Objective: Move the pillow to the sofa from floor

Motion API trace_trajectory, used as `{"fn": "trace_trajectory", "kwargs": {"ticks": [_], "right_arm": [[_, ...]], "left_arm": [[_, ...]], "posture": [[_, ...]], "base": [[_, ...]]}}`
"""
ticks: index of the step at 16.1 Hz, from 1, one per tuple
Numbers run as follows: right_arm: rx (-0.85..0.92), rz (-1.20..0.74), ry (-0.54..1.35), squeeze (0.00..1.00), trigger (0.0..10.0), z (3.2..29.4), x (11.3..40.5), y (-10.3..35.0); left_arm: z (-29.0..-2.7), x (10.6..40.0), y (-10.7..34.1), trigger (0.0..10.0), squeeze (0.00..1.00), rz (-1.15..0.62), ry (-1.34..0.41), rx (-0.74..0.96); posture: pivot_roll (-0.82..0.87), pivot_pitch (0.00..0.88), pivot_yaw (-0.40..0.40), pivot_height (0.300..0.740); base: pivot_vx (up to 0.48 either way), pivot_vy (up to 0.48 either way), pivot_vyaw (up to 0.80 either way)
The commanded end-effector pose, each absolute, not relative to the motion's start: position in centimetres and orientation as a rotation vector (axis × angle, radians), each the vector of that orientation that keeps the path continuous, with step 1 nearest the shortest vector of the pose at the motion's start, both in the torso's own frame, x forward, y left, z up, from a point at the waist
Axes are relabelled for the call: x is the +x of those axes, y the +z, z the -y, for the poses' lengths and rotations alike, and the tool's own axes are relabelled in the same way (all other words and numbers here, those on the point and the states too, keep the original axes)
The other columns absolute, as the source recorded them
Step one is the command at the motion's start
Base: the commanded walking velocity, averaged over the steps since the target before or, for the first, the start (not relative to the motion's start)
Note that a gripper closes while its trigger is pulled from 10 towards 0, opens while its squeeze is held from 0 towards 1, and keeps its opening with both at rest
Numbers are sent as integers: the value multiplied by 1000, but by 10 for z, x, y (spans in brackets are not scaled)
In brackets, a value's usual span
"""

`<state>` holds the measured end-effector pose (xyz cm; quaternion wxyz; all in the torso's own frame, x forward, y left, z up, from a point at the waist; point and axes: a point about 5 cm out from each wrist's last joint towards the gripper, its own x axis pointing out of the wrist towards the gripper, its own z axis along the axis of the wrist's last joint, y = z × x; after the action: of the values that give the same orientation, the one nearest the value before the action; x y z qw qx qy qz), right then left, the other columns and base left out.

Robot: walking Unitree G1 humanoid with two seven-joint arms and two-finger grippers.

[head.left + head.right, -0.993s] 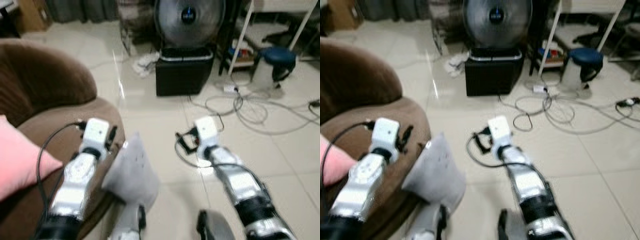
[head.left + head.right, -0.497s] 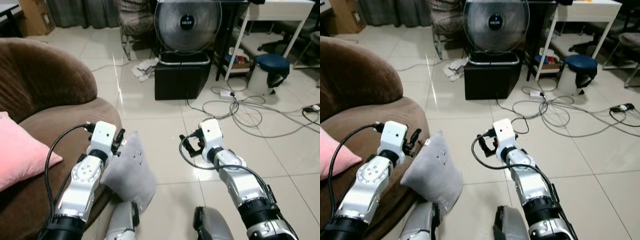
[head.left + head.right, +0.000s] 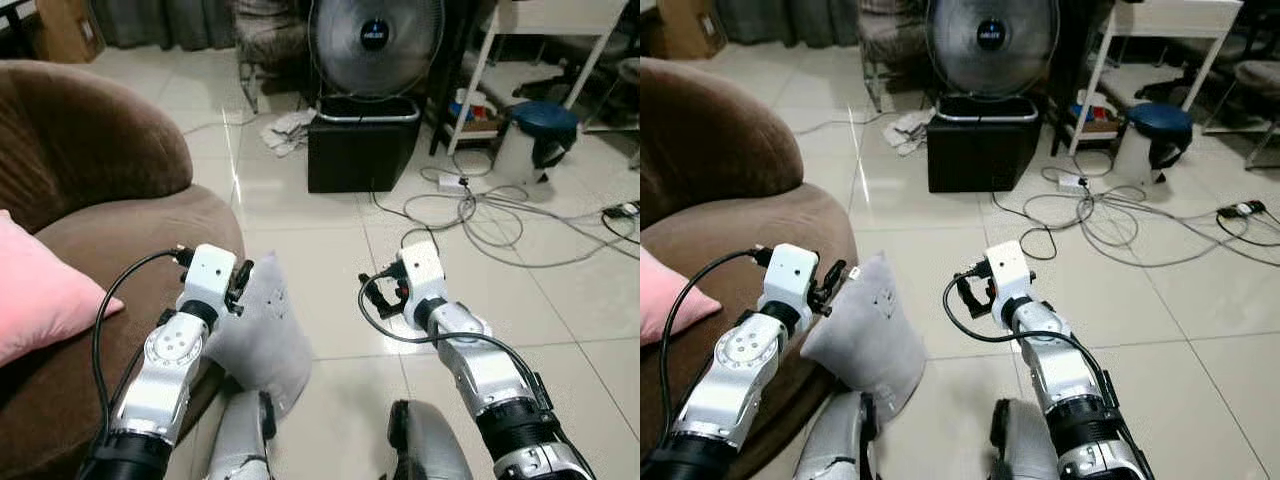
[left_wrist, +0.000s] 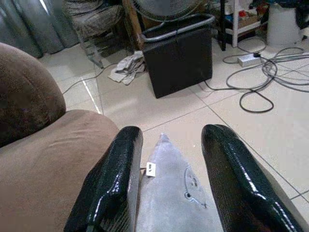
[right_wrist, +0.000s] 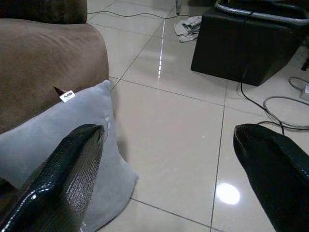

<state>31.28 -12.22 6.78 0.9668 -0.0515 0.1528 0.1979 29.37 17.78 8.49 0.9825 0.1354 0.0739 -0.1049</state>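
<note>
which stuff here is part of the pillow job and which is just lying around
Part of the job:
grey pillow, on the floor, leaning on the sofa
brown sofa
left gripper, jaws open over the pillow
right gripper, jaws open

Lying about:
pink cushion
fan
black box
cables
blue stool

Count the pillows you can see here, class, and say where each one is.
2: a grey pillow standing on the floor against the sofa, and a pink pillow on the sofa seat. Others may be hidden.
</note>
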Motion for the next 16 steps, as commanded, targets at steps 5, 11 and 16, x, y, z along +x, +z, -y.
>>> {"fn": "trace_trajectory", "kwargs": {"ticks": [5, 11, 16], "right_arm": [[-157, -291, 396, 0, 10000, 135, 326, 88], [-220, -412, 725, 0, 10000, 128, 315, 99], [-205, -447, 806, 0, 10000, 130, 295, 107]], "left_arm": [[-169, 297, 78, 10000, 455, -181, -320, 185], [-158, 326, 59, 10000, 1000, -363, -367, 120], [-168, 326, 35, 10000, 1000, -507, -269, 74]], "posture": [[68, 0, 6, 569], [31, 0, -22, 569], [-6, 37, -23, 569]], "base": [[0, 0, 0], [0, 0, 0], [0, 0, 0]]}}
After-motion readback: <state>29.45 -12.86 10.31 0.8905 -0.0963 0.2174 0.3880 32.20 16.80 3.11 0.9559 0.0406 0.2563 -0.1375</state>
